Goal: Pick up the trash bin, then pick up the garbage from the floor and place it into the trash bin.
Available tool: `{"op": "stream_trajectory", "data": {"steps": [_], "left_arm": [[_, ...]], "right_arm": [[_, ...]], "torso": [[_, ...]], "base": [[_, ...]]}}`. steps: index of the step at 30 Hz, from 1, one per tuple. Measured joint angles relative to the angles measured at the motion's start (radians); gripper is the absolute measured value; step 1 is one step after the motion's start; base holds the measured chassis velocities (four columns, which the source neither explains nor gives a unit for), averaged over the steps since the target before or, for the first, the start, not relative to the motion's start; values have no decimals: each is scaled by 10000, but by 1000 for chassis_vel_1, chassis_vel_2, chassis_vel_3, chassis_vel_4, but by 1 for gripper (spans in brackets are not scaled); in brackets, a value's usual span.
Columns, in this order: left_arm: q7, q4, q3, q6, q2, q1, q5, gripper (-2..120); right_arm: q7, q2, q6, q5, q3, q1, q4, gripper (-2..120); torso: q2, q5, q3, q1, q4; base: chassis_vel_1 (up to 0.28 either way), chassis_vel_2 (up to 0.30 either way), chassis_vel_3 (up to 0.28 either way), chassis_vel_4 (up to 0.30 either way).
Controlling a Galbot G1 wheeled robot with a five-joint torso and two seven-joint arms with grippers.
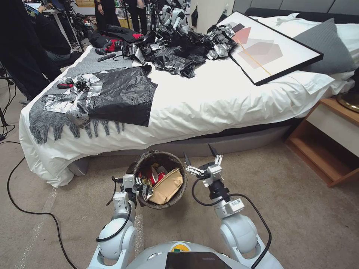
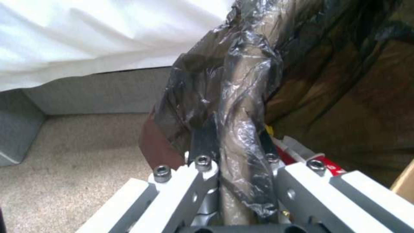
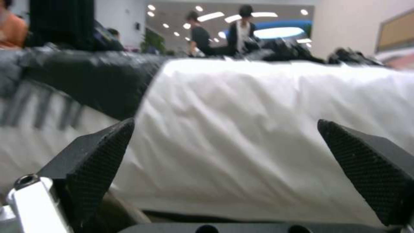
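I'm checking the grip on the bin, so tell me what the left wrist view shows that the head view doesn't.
Left wrist view alone: the left gripper fingers pinching the liner-wrapped rim of the trash bin.

Head view alone: the right gripper open beside the bin.

Both: bin, tan paper bag, red cup, bed, white sheet, carpet.

The bin's (image 1: 161, 179) brown wall shows through its dark liner, and the paper bag (image 1: 166, 188) covers most of the garbage inside. In the left wrist view the liner-wrapped rim (image 2: 241, 97) runs off the top edge. The nightstand (image 1: 329, 138) is cut off at the head view's right edge.
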Motion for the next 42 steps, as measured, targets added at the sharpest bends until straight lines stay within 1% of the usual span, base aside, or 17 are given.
{"op": "stream_trajectory", "data": {"steps": [1, 3, 4, 5, 6, 7, 8, 9, 10, 12, 13, 15, 16, 18, 26, 42], "left_arm": [[0, 0, 0, 0, 0, 0, 0, 3], [58, 37, -17, -66, 6, 2, 44, 3], [74, 46, -42, -98, 17, 4, 54, 3], [74, 46, -42, -98, 17, 4, 54, 3], [82, 47, -72, -124, 28, 3, 57, 3], [96, 47, -117, -157, 46, 3, 58, 3], [96, 47, -117, -157, 46, 3, 58, 3], [111, 45, -151, -173, 68, 2, 36, 3], [122, 41, -152, -183, 81, 2, 15, 3], [136, 0, -150, -193, 99, 6, -24, 3], [136, 0, -150, -193, 99, 6, -24, 3], [140, -12, -179, -201, 121, 27, -50, 3], [140, -12, -179, -201, 121, 27, -50, 3], [141, -37, -198, -215, 119, 47, -49, 3], [140, -41, -212, -276, 87, 68, -23, 3], [149, -41, -211, -286, 57, 64, -14, 3]], "right_arm": [[0, 0, 0, 0, 0, 0, 0, 100], [219, 69, 18, -288, 257, -254, 571, 100], [520, 151, 12, -542, 479, -523, 1075, 100], [520, 151, 12, -542, 479, -523, 1075, 100], [855, 240, -3, -833, 738, -819, 1512, 100], [1147, 407, 23, -1280, 1232, -1253, 1899, 100], [1147, 407, 23, -1280, 1232, -1253, 1899, 100], [1335, 598, 162, -1524, 1764, -1707, 2049, 100], [1420, 666, 205, -1525, 1949, -1897, 2047, 100], [1538, 886, 494, -1412, 2519, -2340, 1767, 100], [1538, 886, 494, -1412, 2519, -2340, 1767, 100], [1556, 1047, 849, -1381, 2935, -2498, 1302, 100], [1556, 1047, 849, -1381, 2935, -2498, 1302, 100], [1557, 1077, 1025, -1364, 3142, -2348, 895, 100], [1571, 1110, 1009, -1302, 3133, -1958, 530, 100], [1606, 1092, 904, -1213, 3170, -1838, 503, 100]], "torso": [[0, 0, 0, 0, 0], [0, 0, 0, 0, -1], [0, -1, 0, 0, -1], [0, -1, 0, 0, -1], [0, -1, 0, 0, 0], [1, -1, 0, 0, -1], [1, -1, 0, 0, -1], [1, -1, -1, 0, -3], [1, -1, 0, 0, -2], [1, 0, 0, 0, 0], [1, 0, 0, 0, 0], [1, 0, -1, 0, -1], [1, 0, -1, 0, -1], [1, 0, 0, 0, 0], [1, 0, 0, 0, 0], [1, -1, 0, 0, -1]], "base": [[0, 0, 0, 0], [0, 0, 0, 0], [0, 0, 0, 0], [0, 0, 0, 0], [0, 0, 0, 0], [0, 0, 0, 0], [0, 0, 0, 0], [0, 0, 0, 0], [0, 0, 0, 0], [0, 0, 0, 0], [0, 0, 0, 0], [0, 0, 0, 0], [0, 0, 0, 0], [0, 0, 0, 0], [23, 23, 15, 22], [92, 95, 96, 94]]}}
